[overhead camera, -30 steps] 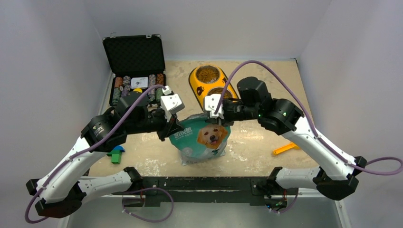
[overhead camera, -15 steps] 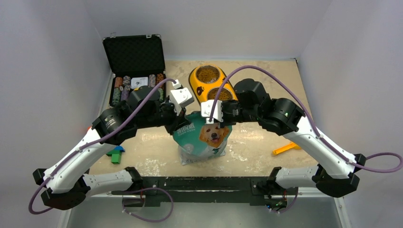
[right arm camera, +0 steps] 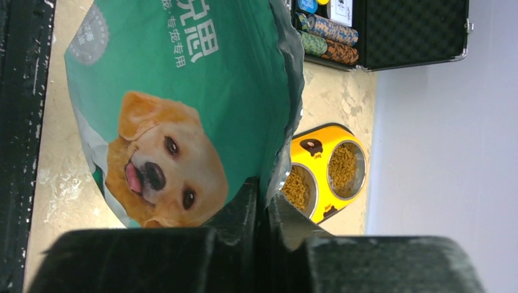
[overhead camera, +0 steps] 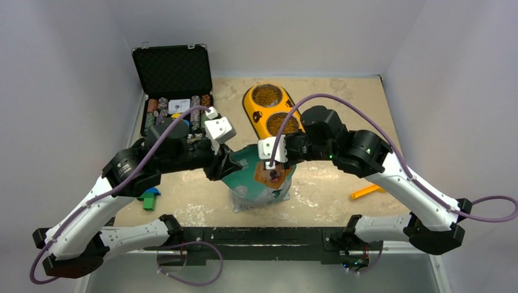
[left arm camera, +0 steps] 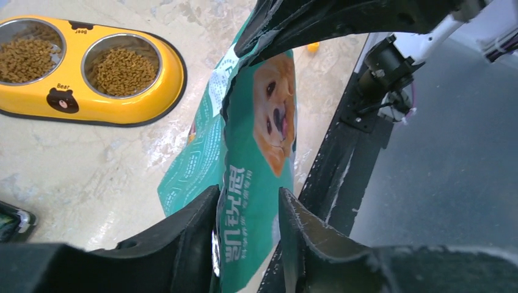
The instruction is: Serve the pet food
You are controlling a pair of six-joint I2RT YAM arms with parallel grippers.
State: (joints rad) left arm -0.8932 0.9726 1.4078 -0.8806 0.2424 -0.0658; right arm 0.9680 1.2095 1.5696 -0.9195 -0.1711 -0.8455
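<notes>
The teal-green pouch (overhead camera: 259, 183) with the golden dog's face stands upright at the table's middle, seen close in the left wrist view (left arm camera: 259, 152) and right wrist view (right arm camera: 183, 91). My right gripper (overhead camera: 276, 163) is shut on the pouch's silver-lined top edge (right arm camera: 262, 190). My left gripper (overhead camera: 225, 166) is open, and its fingers straddle the pouch's other top corner (left arm camera: 248, 192). The pet food (overhead camera: 267, 96) lies as brown kibble in both steel cups of the yellow double bowl (overhead camera: 255, 113), just behind the pouch. It also shows in the wrist views (left arm camera: 122, 61) (right arm camera: 297, 188).
An open black case (overhead camera: 174, 70) holding poker chips stands at the back left. A green block (overhead camera: 148, 200) lies at the left and an orange clip (overhead camera: 366, 191) at the right. The black rail (overhead camera: 256, 235) runs along the near edge.
My right gripper has turned over the dog's face, holding the pouch's top. My left gripper swung in toward the pouch, then drew back a little to the left.
</notes>
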